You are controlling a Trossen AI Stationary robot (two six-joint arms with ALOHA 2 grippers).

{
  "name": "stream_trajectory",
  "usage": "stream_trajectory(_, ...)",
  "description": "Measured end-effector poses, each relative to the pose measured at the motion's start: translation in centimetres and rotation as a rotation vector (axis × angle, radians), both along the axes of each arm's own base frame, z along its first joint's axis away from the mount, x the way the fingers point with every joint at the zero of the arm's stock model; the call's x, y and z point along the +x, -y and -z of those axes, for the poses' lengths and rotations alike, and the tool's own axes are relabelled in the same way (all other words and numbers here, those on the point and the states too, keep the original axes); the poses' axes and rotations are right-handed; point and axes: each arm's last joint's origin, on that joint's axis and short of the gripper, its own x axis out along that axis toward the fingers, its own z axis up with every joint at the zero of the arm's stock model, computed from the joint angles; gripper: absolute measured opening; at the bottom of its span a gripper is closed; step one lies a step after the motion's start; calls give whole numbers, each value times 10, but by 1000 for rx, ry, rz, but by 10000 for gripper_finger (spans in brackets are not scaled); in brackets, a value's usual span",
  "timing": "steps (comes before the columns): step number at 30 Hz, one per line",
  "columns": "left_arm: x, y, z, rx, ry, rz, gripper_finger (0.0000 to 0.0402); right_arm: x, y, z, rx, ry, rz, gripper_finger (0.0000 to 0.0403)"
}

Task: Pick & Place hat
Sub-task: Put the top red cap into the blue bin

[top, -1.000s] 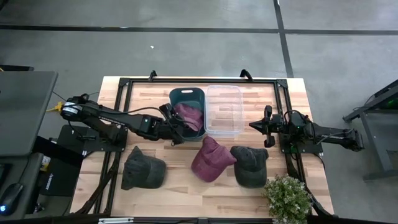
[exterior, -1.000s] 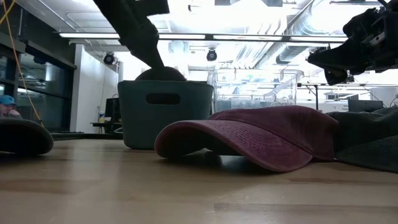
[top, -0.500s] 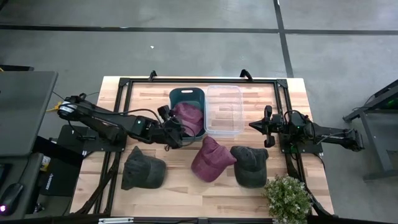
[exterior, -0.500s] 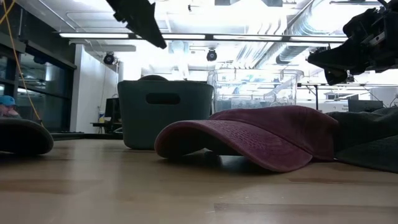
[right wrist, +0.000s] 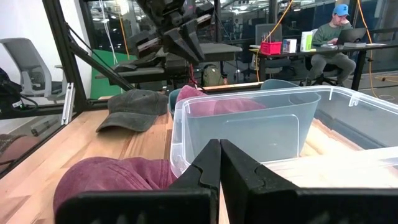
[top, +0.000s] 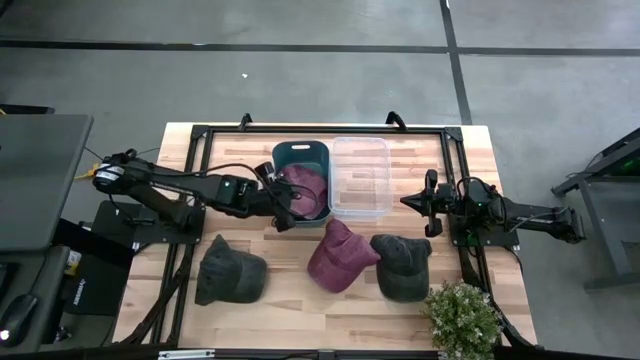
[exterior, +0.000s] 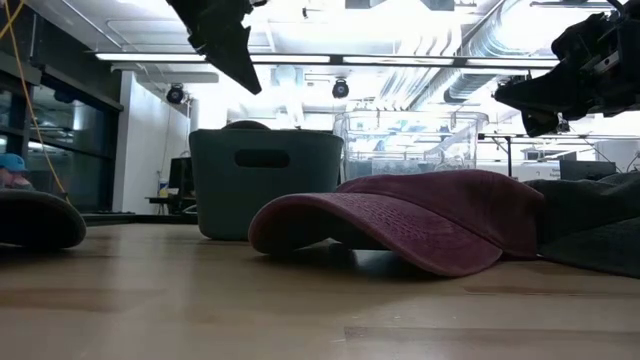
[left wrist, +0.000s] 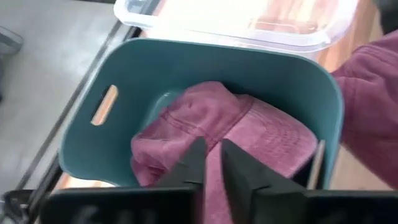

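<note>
- Left arm — reaching in from the table's left side, its links running high above the wood toward the teal bin (top: 300,180); the left end effector (top: 283,213) is hanging above the bin's near-left corner, clear of the rim, fingers pressed together and pinching nothing.
- Left wrist view — the two dark fingers (left wrist: 191,163) are lying side by side with only a thin slit between them, pointing down at the maroon hat (left wrist: 224,134) lying crumpled inside the teal bin.
- Right arm — waiting along the table's right side; the right end effector (top: 431,203) is hanging above the wood just beside the clear plastic bin (top: 359,178), fingers pressed together, holding nothing.
- Loose hats on the table — a second maroon hat (top: 340,255) at the front centre, a dark grey hat (top: 402,265) touching its right side, another dark grey hat (top: 230,275) well apart on the left.
- Potted plant (top: 463,318) — standing at the front right corner.
- Change from a second ago — the left end effector was then reaching down into the bin with spread fingers on the hat; it is now raised out and closed, the hat remaining in the bin. The right arm is staying put.
</note>
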Motion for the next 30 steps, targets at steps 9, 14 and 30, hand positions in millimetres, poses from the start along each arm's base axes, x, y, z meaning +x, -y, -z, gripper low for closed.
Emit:
stream_trajectory(9, 3, 3, 16, -65, -45, 12, 3, 0, 0, 0, 0, 0, 0, 0)
stream_trajectory(14, 4, 5, 21, -116, -67, 36, 0, 0, 0, 0, 0, 1, 0, 0)
stream_trajectory(30, 20, -5, 39, -186, -39, -103, 0, 0, 0, 0, 0, 0, 0, 0)
